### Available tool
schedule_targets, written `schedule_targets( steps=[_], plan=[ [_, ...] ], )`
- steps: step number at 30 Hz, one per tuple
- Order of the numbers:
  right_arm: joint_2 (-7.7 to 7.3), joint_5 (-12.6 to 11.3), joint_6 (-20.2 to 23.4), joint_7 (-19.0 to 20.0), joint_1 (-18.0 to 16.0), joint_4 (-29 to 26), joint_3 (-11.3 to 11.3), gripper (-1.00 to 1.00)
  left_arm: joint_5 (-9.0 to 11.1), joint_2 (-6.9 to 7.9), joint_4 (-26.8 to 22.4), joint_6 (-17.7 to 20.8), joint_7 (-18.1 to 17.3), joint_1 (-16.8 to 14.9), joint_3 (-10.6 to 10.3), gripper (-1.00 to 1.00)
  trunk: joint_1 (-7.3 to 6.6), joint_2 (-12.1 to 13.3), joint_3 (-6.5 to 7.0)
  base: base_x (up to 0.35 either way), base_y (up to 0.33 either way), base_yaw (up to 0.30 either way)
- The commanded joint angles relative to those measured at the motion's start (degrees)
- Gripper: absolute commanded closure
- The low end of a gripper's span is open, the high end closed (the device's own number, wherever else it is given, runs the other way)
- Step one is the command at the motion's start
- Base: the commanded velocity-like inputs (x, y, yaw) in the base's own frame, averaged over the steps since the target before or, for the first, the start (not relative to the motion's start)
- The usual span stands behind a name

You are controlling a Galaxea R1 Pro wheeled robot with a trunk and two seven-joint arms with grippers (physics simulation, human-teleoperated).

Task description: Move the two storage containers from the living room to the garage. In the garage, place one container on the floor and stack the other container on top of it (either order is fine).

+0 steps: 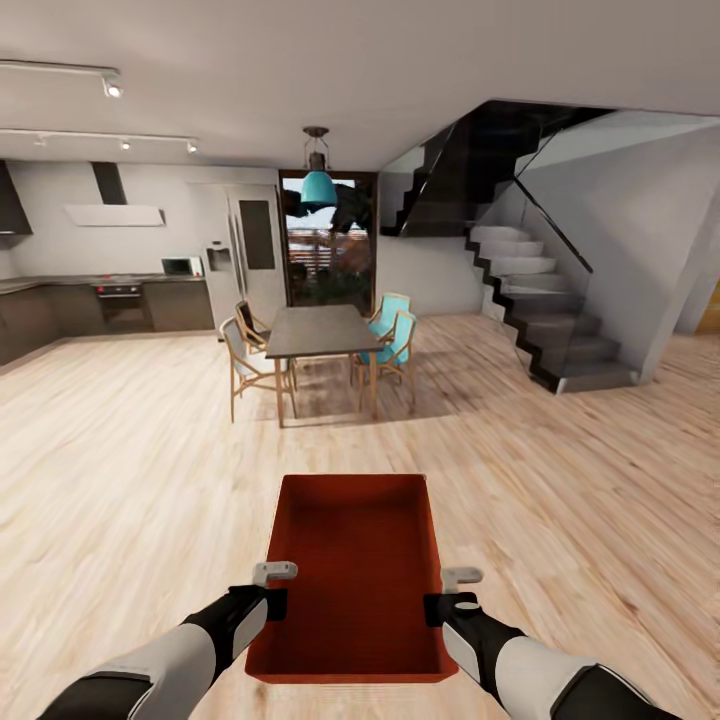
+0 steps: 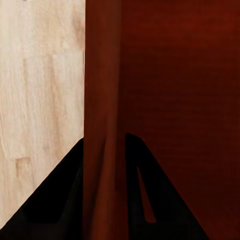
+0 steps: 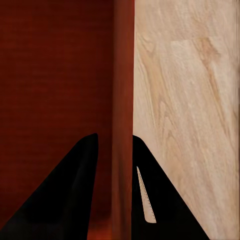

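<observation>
One orange-red storage container (image 1: 355, 575) hangs in front of me above the light wood plank floor, held by both arms. My left gripper (image 1: 272, 600) is shut on its left wall (image 2: 102, 100), the black fingers (image 2: 55, 200) straddling the rim. On the opposite side, my right gripper (image 1: 440, 605) is shut on the right wall (image 3: 122, 100), with a finger (image 3: 65, 195) on each face. The ribbed inner base (image 3: 55, 75) shows dark red. The second container is out of view, and so is the garage.
Ahead stands a dining table (image 1: 320, 335) with several chairs (image 1: 245, 365). A dark staircase (image 1: 540, 300) rises at the right. Kitchen counters (image 1: 100, 305) and a fridge (image 1: 240, 255) line the back left wall. A glass door (image 1: 330, 250) is behind the table.
</observation>
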Motion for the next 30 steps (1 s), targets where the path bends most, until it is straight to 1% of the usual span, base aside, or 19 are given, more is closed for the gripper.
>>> schedule_targets(
  steps=[1, 30],
  plan=[
    [0.32, -1.08, -0.01, 0.12, -0.03, 0.11, 1.02, 1.0, -0.63, -0.01, -0.3, 0.36, 0.43, -0.03, 0.61, 1.0, 0.06, -0.09, -0.08, 0.321, 0.0, -0.236],
    [0.32, -1.08, -0.04, 0.13, -0.03, 0.12, 1.02, 1.0, -0.7, -0.01, -0.28, 0.63, 0.43, -0.03, 0.6, 1.0, 0.06, -0.09, -0.08, 0.322, 0.0, -0.241]
  ],
)
